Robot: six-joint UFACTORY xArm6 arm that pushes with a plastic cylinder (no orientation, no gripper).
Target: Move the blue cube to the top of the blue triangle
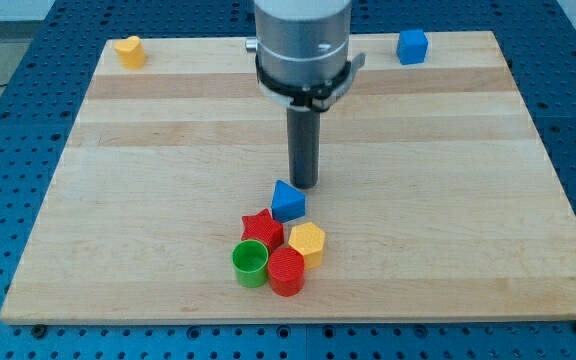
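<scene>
My tip [304,186], a bare rod holding nothing, sits just behind one blue triangle [288,202], with one blue cube [412,46] far off at the board's [448,200] top right, among seven blocks in view.

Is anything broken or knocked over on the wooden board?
Nothing looks broken or tipped. My tip sits just behind the blue triangle, beside a tidy cluster of blocks. The blue cube and a yellow block sit alone in the far corners.

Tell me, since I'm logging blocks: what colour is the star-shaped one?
Red: the star shows clearly in the camera view, beside the blue triangle.
</scene>
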